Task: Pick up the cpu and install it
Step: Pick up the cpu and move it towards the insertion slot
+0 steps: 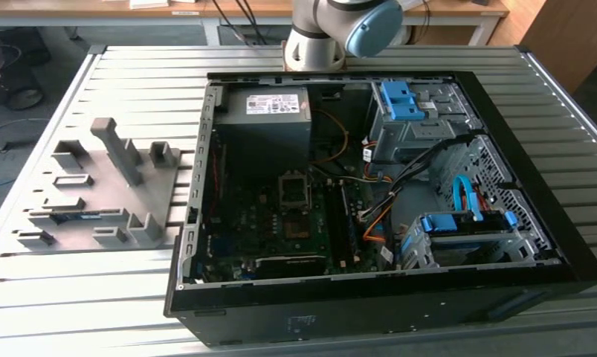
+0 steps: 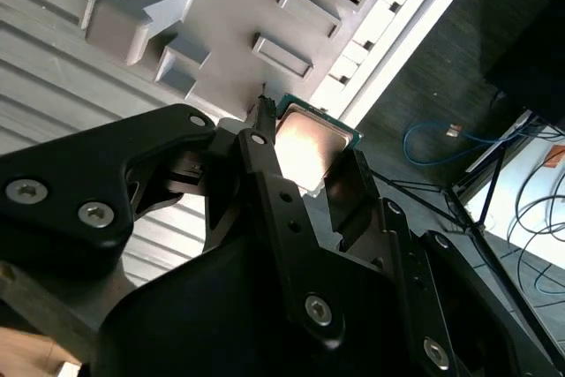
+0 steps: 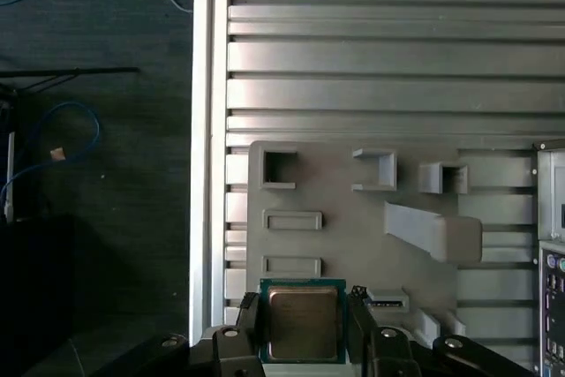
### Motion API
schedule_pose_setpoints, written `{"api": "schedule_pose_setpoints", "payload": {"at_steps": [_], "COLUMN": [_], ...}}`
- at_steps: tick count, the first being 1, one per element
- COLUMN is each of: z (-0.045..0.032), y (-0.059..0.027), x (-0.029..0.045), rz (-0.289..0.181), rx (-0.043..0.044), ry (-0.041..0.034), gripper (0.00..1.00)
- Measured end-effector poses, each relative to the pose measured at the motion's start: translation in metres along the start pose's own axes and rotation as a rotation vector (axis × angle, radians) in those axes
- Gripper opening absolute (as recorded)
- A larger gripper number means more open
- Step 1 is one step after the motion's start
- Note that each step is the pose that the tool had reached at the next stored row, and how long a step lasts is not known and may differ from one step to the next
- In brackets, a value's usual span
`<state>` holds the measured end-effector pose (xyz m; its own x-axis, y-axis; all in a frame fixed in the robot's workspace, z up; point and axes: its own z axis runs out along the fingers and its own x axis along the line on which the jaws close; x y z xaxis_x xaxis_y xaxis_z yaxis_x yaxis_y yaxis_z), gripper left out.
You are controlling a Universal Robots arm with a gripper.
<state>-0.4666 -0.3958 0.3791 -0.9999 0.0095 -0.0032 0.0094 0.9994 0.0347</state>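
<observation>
The cpu (image 3: 305,322), a small square chip with a silvery top and green edge, sits between my gripper's (image 3: 305,333) two black fingers (image 3: 248,328), which press on two opposite edges. It hangs well above the grey holder plate (image 3: 353,236) and the slatted table. In the second wrist view the cpu (image 2: 311,140) is clamped the same way in the gripper (image 2: 309,169), over the plate's edge (image 2: 221,6). In the exterior view the open computer case (image 1: 378,297) lies on the table, with the dark framed socket (image 1: 292,184) on its motherboard.
The grey holder plate (image 1: 99,193) with raised blocks lies at the exterior view's left of the case. Inside the case are a grey power-supply box (image 1: 271,111), blue drive brackets (image 1: 457,223) and loose cables (image 1: 417,167). The arm's base (image 1: 323,37) stands behind the case.
</observation>
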Motion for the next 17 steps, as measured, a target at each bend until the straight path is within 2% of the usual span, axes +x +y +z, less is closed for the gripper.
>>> {"api": "schedule_pose_setpoints", "payload": {"at_steps": [6,12,17], "z": [-0.0183,-0.0313,-0.0337], "y": [0.0006,0.0011,0.0012], "x": [-0.0001,-0.0001,-0.0001], "rz": [0.000,0.000,0.000], "rx": [0.0000,0.0000,-0.0002], "ry": [0.0000,0.0000,-0.0002], "gripper": [0.47,0.47,0.47]}}
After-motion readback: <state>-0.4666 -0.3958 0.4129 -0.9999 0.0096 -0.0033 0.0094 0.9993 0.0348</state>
